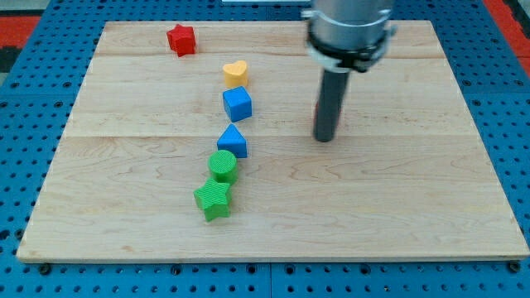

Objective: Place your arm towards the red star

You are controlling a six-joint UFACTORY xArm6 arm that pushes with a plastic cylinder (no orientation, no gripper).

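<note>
A yellow heart (pixel 236 73) sits at upper centre of the frame. Just below it is a blue cube (pixel 237 103), then a blue triangle (pixel 233 141). Below that a green cylinder (pixel 222 165) touches a green star (pixel 214 199) at lower centre-left. All rest on a wooden board (pixel 397 207), which lies on a blue pegboard (pixel 33 99).

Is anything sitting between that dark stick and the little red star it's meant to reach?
Yes, the yellow heart blocks a straight line. My tip is at the view's right of the block column; the red star lies toward the view's top left. The yellow heart block sits right on that line, so I would run into it. Something red shows behind the rod, unclear.
</note>
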